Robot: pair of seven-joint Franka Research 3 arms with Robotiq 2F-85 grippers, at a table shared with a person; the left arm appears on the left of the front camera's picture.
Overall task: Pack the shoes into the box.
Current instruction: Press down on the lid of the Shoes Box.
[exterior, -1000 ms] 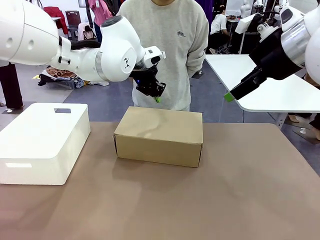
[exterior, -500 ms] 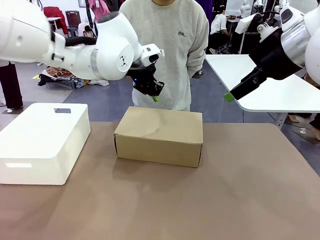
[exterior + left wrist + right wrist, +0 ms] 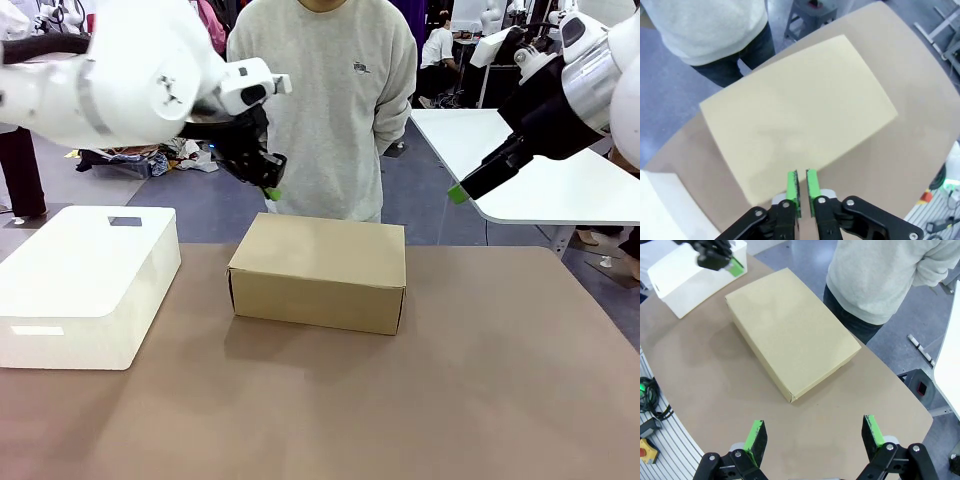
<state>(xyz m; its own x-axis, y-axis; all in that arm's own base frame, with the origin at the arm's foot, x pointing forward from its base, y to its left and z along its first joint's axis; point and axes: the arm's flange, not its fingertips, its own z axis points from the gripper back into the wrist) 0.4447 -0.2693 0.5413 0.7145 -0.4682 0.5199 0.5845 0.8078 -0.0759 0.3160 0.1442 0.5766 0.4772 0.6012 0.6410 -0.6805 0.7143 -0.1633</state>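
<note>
Box [image 3: 320, 270], lid closed, is sitting near the table's [image 3: 480, 400] far edge, centred, with bare tabletop lying along its near side. Left gripper [image 3: 801, 186], nearly closed and empty, is hovering above it; right gripper [image 3: 815, 437] is hanging wide open, empty.

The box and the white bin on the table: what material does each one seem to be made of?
The box looks like brown cardboard with a matte finish: flat tan faces, crisp folded edges, no shine. Its lid is closed. The white bin looks like moulded plastic, smooth and slightly satin: rounded corners, an even white surface and cut-out handle slots. Painted metal cannot be fully excluded from the look alone.
</note>
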